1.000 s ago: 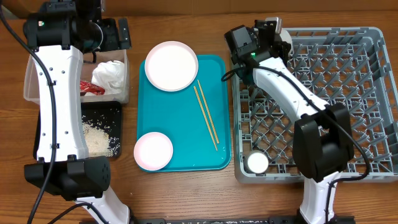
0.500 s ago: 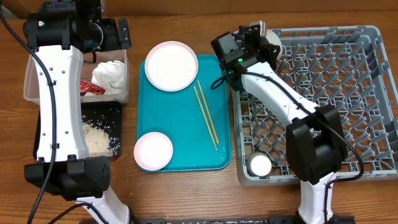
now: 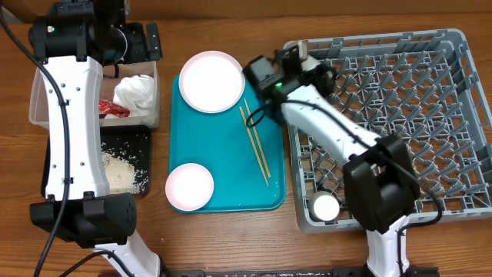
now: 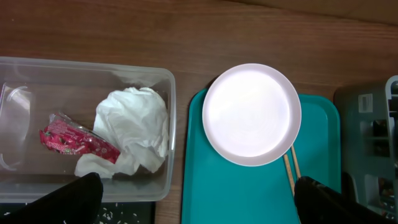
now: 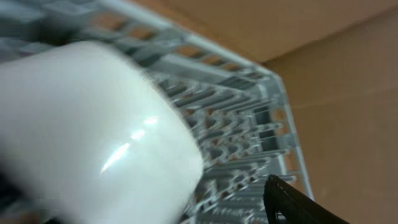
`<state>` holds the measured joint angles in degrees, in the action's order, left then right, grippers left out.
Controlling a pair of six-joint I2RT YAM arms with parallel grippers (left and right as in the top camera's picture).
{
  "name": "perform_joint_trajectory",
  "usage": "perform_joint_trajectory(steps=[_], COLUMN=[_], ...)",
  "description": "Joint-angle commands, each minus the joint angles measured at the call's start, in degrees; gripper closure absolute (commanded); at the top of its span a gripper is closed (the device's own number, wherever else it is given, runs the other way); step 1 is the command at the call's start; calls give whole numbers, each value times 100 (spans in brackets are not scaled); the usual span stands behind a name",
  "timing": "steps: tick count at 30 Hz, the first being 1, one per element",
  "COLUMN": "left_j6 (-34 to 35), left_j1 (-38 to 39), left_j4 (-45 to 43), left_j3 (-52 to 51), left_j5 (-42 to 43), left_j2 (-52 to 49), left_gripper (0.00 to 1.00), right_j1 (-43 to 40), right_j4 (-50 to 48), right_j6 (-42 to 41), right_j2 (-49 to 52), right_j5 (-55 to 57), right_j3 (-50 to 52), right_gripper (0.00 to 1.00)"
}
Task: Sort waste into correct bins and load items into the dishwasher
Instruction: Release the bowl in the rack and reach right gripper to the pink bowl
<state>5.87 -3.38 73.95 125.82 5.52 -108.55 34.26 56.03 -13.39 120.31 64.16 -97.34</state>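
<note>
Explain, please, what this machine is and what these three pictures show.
Two robot arms stand at a wooden table, each ending in a two-finger gripper. One picture looks down from above; the other two come from cameras on the wrists. A teal tray carries a white plate, a pink dish and two chopsticks. Left of it, a clear tub holds a napkin and a red wrapper, and a black tray holds rice. Right of it stands a grey dish rack with a white cup. The left gripper hangs open near the tub, holding nothing. The right gripper is at the rack's corner beside a blurred white object; whether it grips it is unclear.
</note>
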Motion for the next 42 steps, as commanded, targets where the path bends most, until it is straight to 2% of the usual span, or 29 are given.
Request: perform_joint_trajectory(steps=[1,6,10,13,16,19,25,29,31,33,37,42], left_j6=[57,57,57,57,57,57,57,57,57,57,57,57], left_j1=[17,17,17,17,17,17,17,17,17,17,17,17], left_j4=[0,-2,0,0,0,0,0,0,-2,0,0,0], left_j3=[-20,-20,-20,-20,-20,-20,-20,-20,-20,-20,-20,-20], left_j5=[-15,-15,-15,-15,-15,-15,-15,-15,-15,-15,-15,-15], left_j2=[31,28,28,31,31,31,28,31,31,28,31,31], left_gripper=[0,0,0,0,0,0,0,0,0,0,0,0], right_j1=[369,468,424,420,439,568,1143,1543,1646,1670,1670,1628], right_j4=[232,994,1757,1928,1725,1316,103,-579,-588,-588,-610,-476], right_j6=[-365,-927,-1113,-1108,-1108,-1104,-1106,-1060,-1038,-1040,-1045,-1025], right_j2=[-37,-118,-138,-138,-131,-125,-125,-109,-87,-87,136,315], right_j5=[-697,-1541,-3178,-4745,-6262,-7134,-7954,-7637,-7451,-7407,-7501,-7639], right_j3=[-46,-542,-1440,-1921,-1912,-1510,-223,339,352,352,354,210], right_gripper=[30,21,18,18,18,19,26,28,33,44,56,79])
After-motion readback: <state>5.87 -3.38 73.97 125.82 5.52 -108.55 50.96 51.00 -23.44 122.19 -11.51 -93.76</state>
